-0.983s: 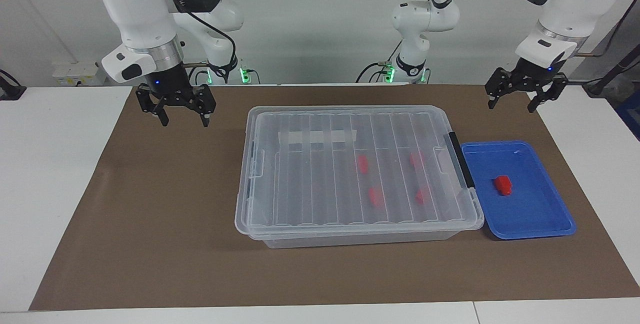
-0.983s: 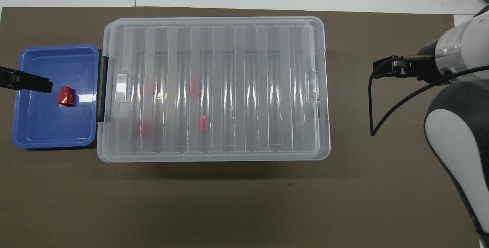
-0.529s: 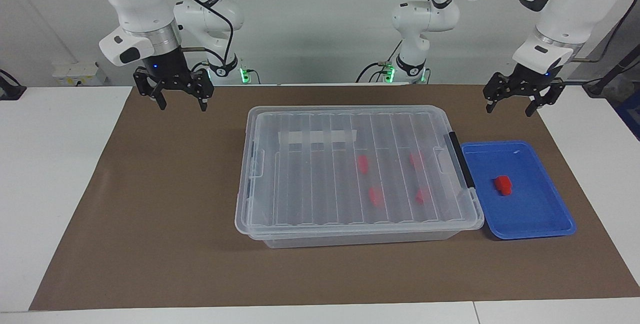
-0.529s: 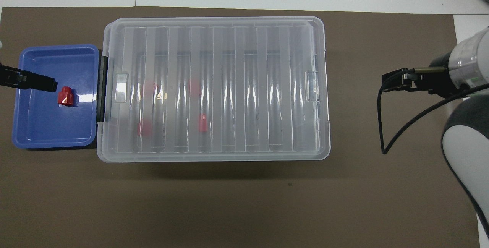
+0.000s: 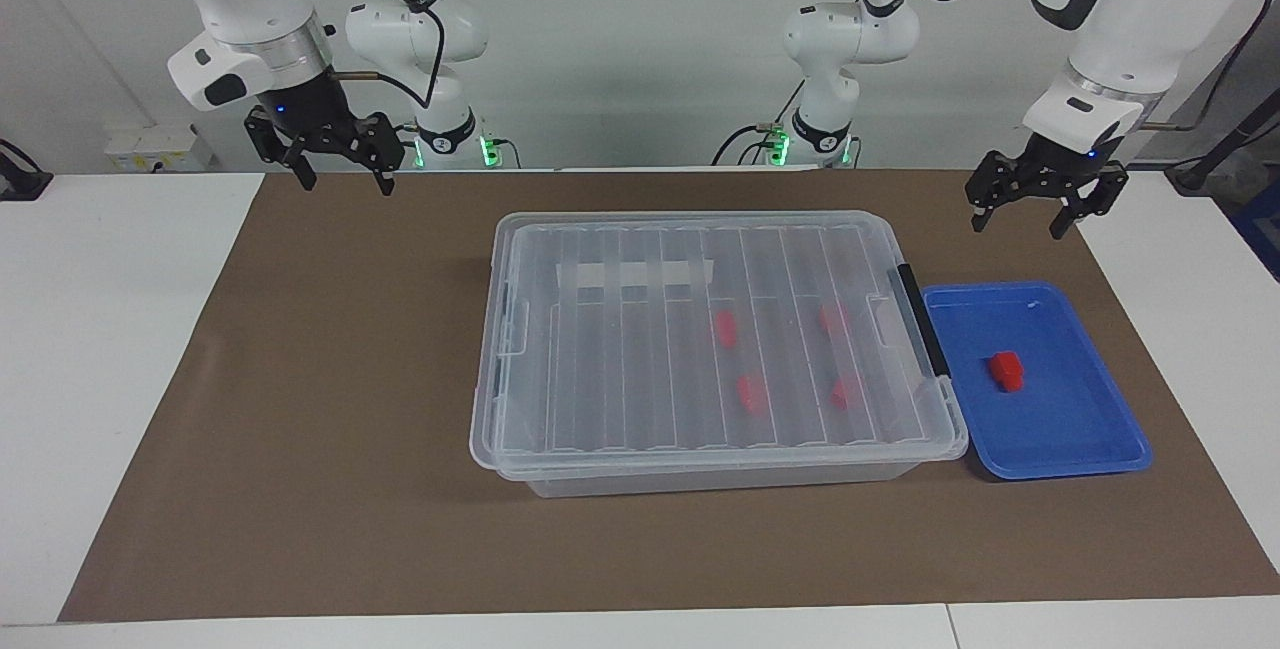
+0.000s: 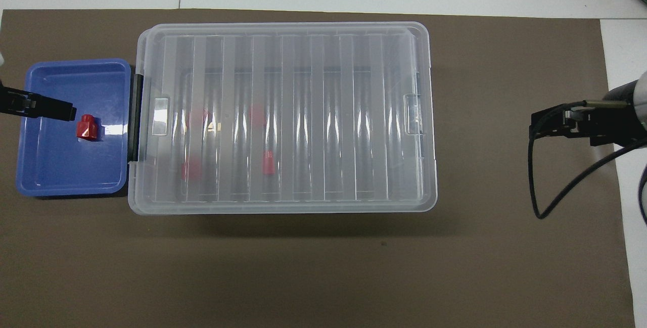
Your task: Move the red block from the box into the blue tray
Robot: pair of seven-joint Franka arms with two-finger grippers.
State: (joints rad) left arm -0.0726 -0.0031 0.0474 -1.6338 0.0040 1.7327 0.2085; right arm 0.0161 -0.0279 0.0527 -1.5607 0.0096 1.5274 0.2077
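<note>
**Now: red block in the tray, lid on the box**

Now the block [image 5: 1007,371] lies in the tray [image 5: 1100,454], at the right of the facing frame and the left of the overhead frame [image 6: 87,127]. The tray [image 6: 50,186] sits just beside the box's [image 5: 700,474] latch end, on the brown mat [image 5: 300,429] that covers the bench [image 5: 100,329].

The box [image 6: 424,115] fills the middle of both frames with its ribbed lid on. Four more red blocks [image 5: 751,394] show dimly through the lid, all in the half toward the tray.

The left pincer [image 5: 1034,211] hangs at the upper right of the facing frame, over the mat edge above the tray, fingers spread wide, holding nothing. The right pincer [image 5: 341,168] hangs at the upper left, over the mat's corner, also spread wide and empty.
</note>
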